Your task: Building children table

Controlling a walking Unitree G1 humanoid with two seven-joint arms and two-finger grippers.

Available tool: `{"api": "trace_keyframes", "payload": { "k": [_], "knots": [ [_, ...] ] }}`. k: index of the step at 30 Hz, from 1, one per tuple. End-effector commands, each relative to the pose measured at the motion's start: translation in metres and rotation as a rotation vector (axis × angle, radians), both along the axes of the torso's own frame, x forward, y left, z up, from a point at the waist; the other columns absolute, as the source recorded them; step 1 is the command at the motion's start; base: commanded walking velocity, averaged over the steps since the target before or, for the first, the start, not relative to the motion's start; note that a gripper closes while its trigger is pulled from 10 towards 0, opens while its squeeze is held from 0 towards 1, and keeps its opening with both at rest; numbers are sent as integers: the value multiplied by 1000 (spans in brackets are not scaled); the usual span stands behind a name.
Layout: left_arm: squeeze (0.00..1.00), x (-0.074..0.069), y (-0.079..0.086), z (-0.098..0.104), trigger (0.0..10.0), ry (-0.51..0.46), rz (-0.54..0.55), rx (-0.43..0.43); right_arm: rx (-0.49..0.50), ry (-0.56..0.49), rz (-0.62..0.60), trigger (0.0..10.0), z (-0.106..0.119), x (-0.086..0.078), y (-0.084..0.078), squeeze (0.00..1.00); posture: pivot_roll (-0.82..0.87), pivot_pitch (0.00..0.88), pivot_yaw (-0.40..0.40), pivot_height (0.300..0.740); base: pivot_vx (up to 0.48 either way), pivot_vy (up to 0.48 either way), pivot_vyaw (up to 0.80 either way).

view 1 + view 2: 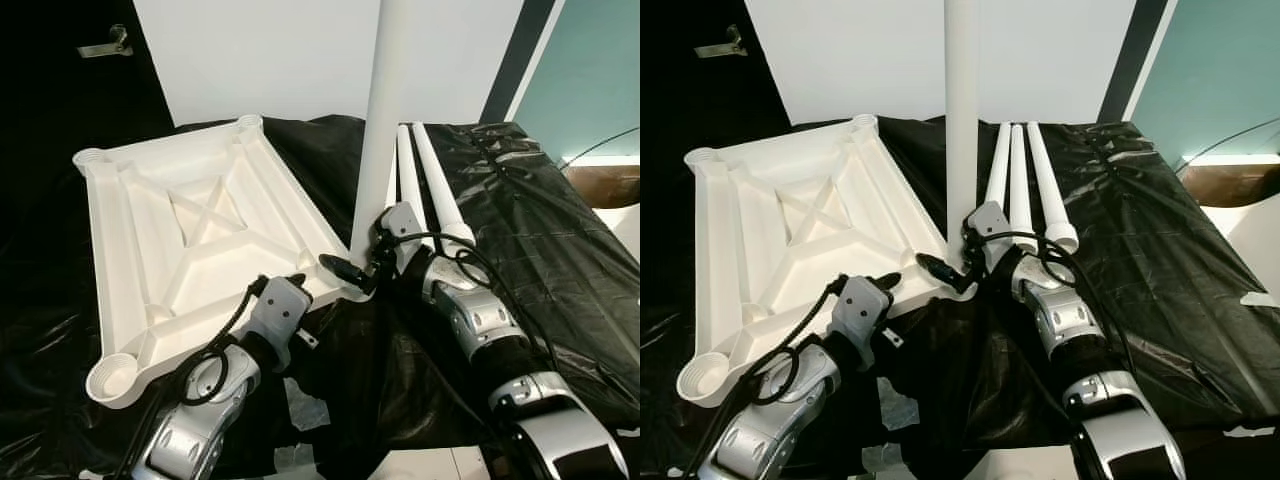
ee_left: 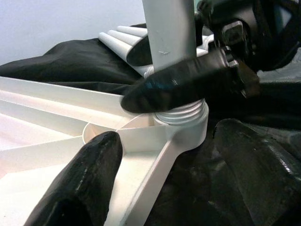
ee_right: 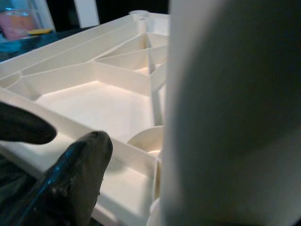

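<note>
The white table top (image 1: 180, 230) lies upside down on a black sheet, its ribs and corner sockets facing up. One white leg (image 1: 385, 130) stands upright in the near right corner socket (image 2: 186, 120). My right gripper (image 1: 945, 268) is open around the base of this leg, one finger (image 2: 178, 84) lying across it just above the socket threads. My left gripper (image 2: 167, 134) is open and straddles the same corner of the table top, with one finger (image 2: 80, 188) over the ribbed side. Three spare legs (image 1: 1025, 180) lie side by side behind the upright leg.
The black plastic sheet (image 1: 540, 250) covers the whole work surface and is wrinkled. A white wall panel (image 1: 270, 60) stands behind. A brown box (image 1: 610, 185) sits at the far right. Scraps of clear wrapping (image 1: 305, 410) lie between my arms.
</note>
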State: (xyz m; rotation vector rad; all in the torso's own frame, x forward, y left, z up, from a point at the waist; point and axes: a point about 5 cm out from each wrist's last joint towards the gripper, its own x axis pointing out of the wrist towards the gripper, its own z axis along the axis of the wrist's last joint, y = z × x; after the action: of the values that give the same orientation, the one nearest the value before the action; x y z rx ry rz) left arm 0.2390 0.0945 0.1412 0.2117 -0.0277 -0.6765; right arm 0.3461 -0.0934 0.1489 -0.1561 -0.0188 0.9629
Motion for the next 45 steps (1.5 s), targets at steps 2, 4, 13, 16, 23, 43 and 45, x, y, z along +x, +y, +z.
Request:
{"api": "trace_keyframes", "payload": {
  "k": [2,4,13,16,23,43,45],
  "knots": [
    [0,-2,-3,-5,10000,23,-76,18,-39,-4,26,10000,0,3,-2,0,152,0,-41,740,0,0,0],
    [0,-2,-2,-5,10000,24,-70,18,-60,0,33,1765,-2,6,-4,0,159,0,-45,740,0,0,0],
    [0,-7,0,-7,10000,35,-43,14,-59,46,31,0,-11,8,-12,0,175,4,-51,740,0,0,0],
    [0,-7,1,-7,10000,37,-35,13,-54,55,-38,0,-12,11,-13,0,177,16,-53,740,0,0,0],
    [0,-6,9,-6,10000,32,-8,19,28,78,-228,0,-18,11,2,0,172,25,-54,740,0,0,0],
    [0,4,27,-13,10000,118,14,93,241,98,-526,7529,-16,-11,40,0,143,34,-15,740,0,0,0],
    [0,5,30,-19,10000,155,29,125,263,90,-522,10000,-13,-12,38,0,141,34,-14,740,0,0,0]
  ]
}}
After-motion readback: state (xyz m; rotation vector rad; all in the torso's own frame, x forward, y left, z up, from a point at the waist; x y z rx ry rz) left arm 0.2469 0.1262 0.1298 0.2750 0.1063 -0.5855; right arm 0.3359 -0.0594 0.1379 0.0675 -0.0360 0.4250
